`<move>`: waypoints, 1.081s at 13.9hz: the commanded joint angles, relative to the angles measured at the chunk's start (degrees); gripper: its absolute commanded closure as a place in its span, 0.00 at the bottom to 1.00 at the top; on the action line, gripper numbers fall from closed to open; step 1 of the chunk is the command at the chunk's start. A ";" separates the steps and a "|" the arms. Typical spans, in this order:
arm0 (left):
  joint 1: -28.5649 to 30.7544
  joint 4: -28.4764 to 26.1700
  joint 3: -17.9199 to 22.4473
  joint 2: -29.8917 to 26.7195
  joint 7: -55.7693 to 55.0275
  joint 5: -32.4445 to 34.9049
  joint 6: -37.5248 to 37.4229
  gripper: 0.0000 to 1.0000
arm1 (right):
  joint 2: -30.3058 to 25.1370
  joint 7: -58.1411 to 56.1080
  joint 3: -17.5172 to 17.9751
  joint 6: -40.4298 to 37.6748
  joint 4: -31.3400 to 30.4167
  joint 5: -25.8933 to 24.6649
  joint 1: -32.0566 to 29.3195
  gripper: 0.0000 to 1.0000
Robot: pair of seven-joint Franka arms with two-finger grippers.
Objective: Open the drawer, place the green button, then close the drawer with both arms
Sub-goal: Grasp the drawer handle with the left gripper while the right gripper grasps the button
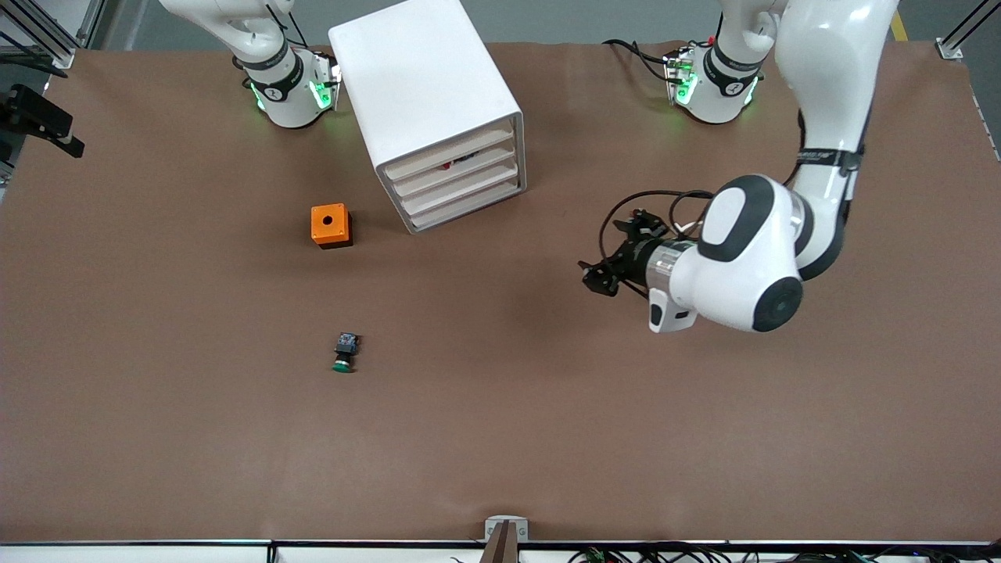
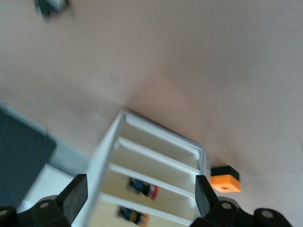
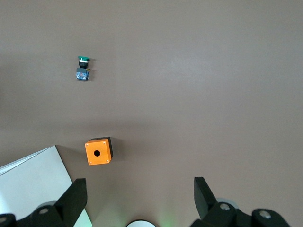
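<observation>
Both end effectors wide open, empty

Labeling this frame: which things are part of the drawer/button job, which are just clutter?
Job:
button, lying on the table
cabinet, drawers all shut
left gripper, open, beside the cabinet's drawer fronts
right gripper, open, waiting above the orange box

Clutter:
orange box beside the cabinet
</observation>
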 commanded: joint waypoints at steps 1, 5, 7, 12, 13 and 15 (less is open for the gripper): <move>-2.50 3.66 0.15 5.49 -15.43 -6.91 -1.60 0.00 | 3.31 -0.43 0.47 -0.57 0.39 -0.57 -1.04 0.00; -5.49 4.80 0.06 10.85 -31.35 -14.82 -1.68 0.00 | 10.08 -0.70 0.47 0.31 0.83 -0.57 -1.04 0.00; -5.41 4.80 -1.34 14.45 -38.21 -18.52 -3.34 0.00 | 14.90 -0.79 0.47 1.09 0.92 -0.57 -1.30 0.00; -5.41 4.63 -3.28 22.36 -51.50 -24.07 -4.58 0.02 | 18.53 5.16 0.73 15.30 -6.88 4.93 -0.51 0.00; -5.49 4.54 -3.28 23.42 -52.65 -24.51 -4.58 0.07 | 18.79 7.02 0.82 19.69 -9.34 6.88 0.71 0.00; -5.50 4.10 -3.80 24.66 -53.36 -24.95 -4.59 0.26 | 21.42 11.84 0.73 27.69 -11.99 6.90 5.71 0.00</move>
